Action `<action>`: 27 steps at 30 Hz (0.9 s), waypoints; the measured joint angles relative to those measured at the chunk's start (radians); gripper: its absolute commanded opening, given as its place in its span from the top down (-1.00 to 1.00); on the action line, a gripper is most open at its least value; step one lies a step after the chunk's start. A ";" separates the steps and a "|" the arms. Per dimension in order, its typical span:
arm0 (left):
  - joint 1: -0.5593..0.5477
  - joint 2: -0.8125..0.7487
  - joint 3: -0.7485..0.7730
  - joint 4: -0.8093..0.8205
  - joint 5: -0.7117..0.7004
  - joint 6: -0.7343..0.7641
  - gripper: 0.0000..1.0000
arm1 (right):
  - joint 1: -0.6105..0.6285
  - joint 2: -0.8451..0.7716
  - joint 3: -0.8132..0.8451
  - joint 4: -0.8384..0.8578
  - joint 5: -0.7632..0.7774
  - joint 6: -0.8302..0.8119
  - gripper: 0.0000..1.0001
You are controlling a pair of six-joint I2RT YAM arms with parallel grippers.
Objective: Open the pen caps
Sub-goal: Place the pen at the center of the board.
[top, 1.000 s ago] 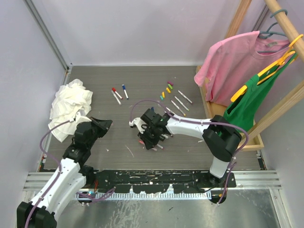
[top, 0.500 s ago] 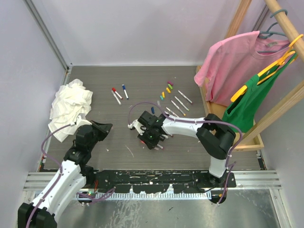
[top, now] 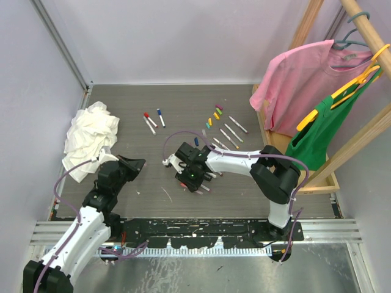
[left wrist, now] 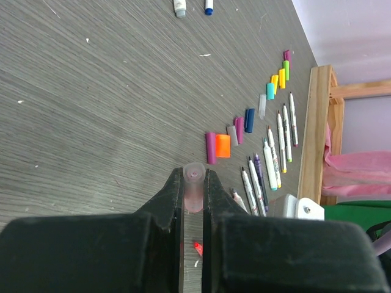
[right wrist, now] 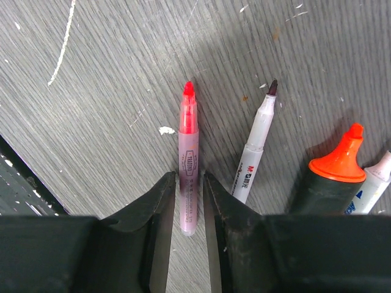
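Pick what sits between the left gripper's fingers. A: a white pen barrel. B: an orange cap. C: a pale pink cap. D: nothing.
C: the left wrist view shows the left gripper shut on a pale pink cap, whose round end pokes out in front.

Bright, even, diffuse light fills all three views. On the grey table (top: pixel 153 104) shadows are faint and soft-edged, gathering beneath the arms. The overhead view is sharp throughout. In the wrist views, the left gripper (left wrist: pixel 194 189) and right gripper (right wrist: pixel 189 201) appear as near-black, slightly soft shapes along the bottom edge, while the tabletop grain beyond stays crisp.
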 measured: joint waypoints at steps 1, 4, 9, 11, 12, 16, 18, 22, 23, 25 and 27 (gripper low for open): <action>0.000 0.000 -0.001 0.000 0.002 0.000 1.00 | 0.000 0.000 0.000 -0.001 0.000 0.000 0.36; 0.000 0.001 -0.003 0.006 0.007 -0.001 1.00 | 0.000 0.002 0.003 -0.004 0.000 -0.002 0.32; 0.000 0.010 -0.005 0.013 0.021 -0.006 1.00 | 0.000 0.005 0.012 -0.013 -0.001 -0.011 0.28; 0.000 0.013 -0.005 0.015 0.027 -0.011 1.00 | 0.000 0.005 0.012 -0.014 -0.002 -0.015 0.28; 0.000 0.016 -0.006 0.018 0.030 -0.014 1.00 | 0.000 0.005 0.012 -0.015 -0.003 -0.016 0.28; 0.000 0.029 -0.006 0.027 0.045 -0.018 1.00 | 0.000 0.003 0.012 -0.015 -0.014 -0.022 0.27; 0.000 0.043 -0.006 0.037 0.053 -0.017 1.00 | 0.000 -0.003 0.012 -0.015 -0.027 -0.024 0.26; 0.000 0.097 -0.006 0.051 0.072 -0.015 1.00 | -0.003 -0.039 0.013 -0.014 -0.050 -0.027 0.25; 0.000 0.114 -0.006 0.054 0.078 -0.016 1.00 | -0.006 -0.052 0.013 -0.015 -0.057 -0.029 0.26; 0.000 0.154 -0.003 0.056 0.087 -0.016 1.00 | -0.015 -0.079 0.013 -0.014 -0.074 -0.033 0.26; 0.000 0.195 0.005 0.058 0.097 -0.018 1.00 | -0.029 -0.112 0.013 -0.014 -0.096 -0.039 0.25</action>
